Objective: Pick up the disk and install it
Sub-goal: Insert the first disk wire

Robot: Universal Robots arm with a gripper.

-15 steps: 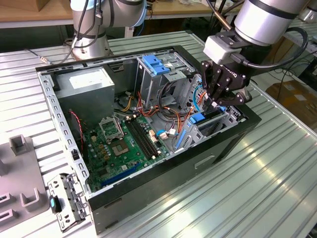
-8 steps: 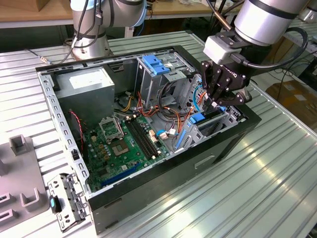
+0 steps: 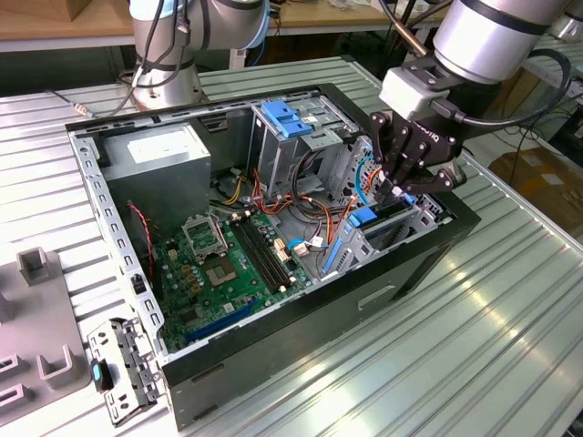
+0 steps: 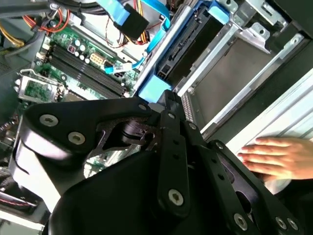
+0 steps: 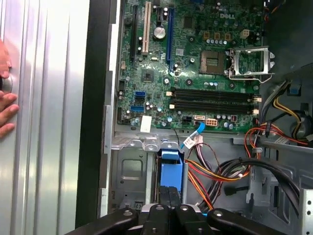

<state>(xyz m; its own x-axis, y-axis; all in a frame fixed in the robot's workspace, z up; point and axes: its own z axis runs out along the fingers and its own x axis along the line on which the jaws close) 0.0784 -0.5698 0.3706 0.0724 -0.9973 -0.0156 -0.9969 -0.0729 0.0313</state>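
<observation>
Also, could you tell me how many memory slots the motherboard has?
4 memory slots, side by side on the motherboard, between the processor socket and the drive cage; all visible.

This was a robotics lab. An open PC case [image 3: 301, 319], its motherboard [image 3: 223, 264] bared, lay on a ribbed metal bench [image 3: 474, 346]. A robot arm [image 3: 492, 32] with a black gripper [image 3: 398, 188] hung over the case, and a robot base [image 3: 168, 64] stood just behind it. Grey fixtures [image 3: 36, 319] sat on the bench beside the case, with wooden desks [image 3: 55, 23] and a cardboard box [image 3: 537, 177] beyond it.
</observation>
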